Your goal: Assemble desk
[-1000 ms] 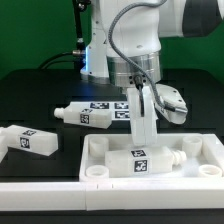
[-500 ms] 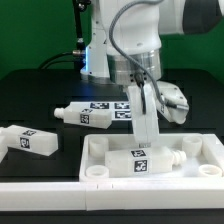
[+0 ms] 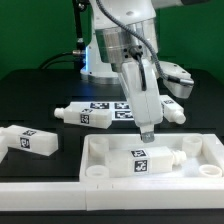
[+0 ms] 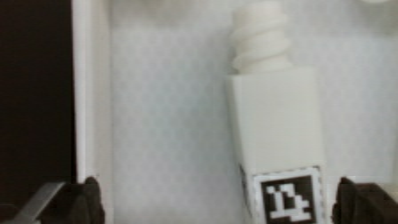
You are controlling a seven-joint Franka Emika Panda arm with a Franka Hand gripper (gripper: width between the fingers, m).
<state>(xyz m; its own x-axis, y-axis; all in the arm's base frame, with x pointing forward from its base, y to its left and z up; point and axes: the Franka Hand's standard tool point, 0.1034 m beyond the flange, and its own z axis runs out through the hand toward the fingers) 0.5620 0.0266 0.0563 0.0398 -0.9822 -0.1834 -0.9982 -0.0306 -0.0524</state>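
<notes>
1. hand (image 3: 147, 131): spread wide and holding nothing. in the wrist view its two dark fingertips (image 4: 79, 203) stand on either side of the leg (image 4: 276, 120) and neither touches it. the exterior view shows the hand poised just above that leg (image 3: 148, 160), pointing down.

2. the leg lies on its side inside the desk top (image 3: 100, 146), with its threaded end toward the exterior view's right. i read the wide stance across the leg's narrow width as preparation for a pinch on its flat sides. the leg sits nearer one fingertip than the other, so i would centre the hand before closing.

3. the desk top rests with its rim and round corner sockets facing up — in my judgement this is so the legs can be screwed in from above. no leg is seated in a socket yet.

4. spare parts: a second leg (image 3: 28, 141) lies apart on the exterior view's left. a third leg (image 3: 82, 115) lies behind the desk top, beside the marker board (image 3: 112, 104).

5. surroundings: the table (image 3: 40, 90) is matte black, so the white parts show clearly against it. behind it are a green wall (image 3: 30, 30) and the robot base (image 3: 90, 60) with its blue light.
</notes>
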